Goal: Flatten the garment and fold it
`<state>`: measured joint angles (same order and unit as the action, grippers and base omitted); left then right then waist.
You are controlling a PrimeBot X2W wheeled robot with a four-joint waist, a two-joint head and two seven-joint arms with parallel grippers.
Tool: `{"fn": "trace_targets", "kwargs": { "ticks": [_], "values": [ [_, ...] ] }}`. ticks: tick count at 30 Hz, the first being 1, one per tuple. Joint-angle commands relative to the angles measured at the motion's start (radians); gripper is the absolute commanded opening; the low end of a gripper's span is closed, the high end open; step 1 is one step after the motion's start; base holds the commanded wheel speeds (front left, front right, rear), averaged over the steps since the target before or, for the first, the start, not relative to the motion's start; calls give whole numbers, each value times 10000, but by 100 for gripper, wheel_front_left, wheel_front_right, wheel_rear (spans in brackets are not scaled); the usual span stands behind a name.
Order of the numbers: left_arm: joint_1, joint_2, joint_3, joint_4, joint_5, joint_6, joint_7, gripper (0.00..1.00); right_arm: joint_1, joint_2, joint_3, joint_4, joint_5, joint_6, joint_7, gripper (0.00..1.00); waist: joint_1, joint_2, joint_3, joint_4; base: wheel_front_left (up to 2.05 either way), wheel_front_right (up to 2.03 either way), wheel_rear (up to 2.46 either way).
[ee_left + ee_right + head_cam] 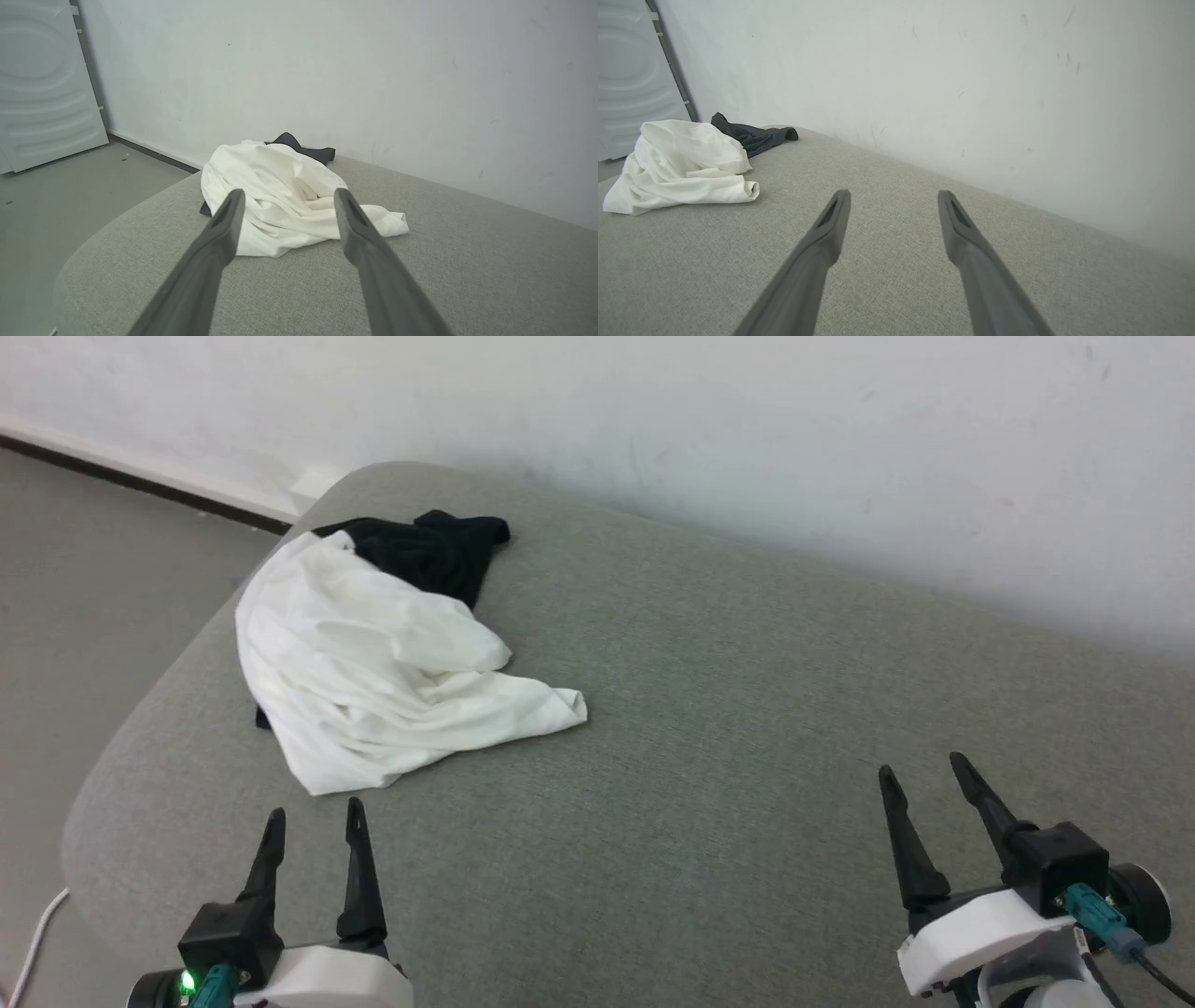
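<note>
Nothing is done yet: the garment [373, 663] lies crumpled at the left end of the grey cushion [747, 709], while the left gripper [316, 807] and right gripper [920, 763] hang over its near edge, fingers apart, empty.

grey upholstered pad [747, 737] carries one crumpled garment [373, 672] (white body on top, black sleeve behind) near its rounded left end
</note>
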<state>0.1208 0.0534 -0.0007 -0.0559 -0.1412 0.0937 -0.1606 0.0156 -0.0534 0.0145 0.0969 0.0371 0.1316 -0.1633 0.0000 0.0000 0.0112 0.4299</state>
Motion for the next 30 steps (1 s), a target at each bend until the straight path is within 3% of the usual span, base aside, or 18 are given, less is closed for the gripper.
{"fn": "trace_targets", "kwargs": {
  "ticks": [1,30],
  "values": [
    [129,-21,-2,-55,-122,78,-133,100,-19,19,41,83,71,-7,-106,100,0,0,-58,347,0,0,0],
    [714,-28,-207,-143,-638,493,-717,100,9,28,-49,299,132,-9,-690,100,0,0,-58,1886,-2,-2,-2]
  ]
}}
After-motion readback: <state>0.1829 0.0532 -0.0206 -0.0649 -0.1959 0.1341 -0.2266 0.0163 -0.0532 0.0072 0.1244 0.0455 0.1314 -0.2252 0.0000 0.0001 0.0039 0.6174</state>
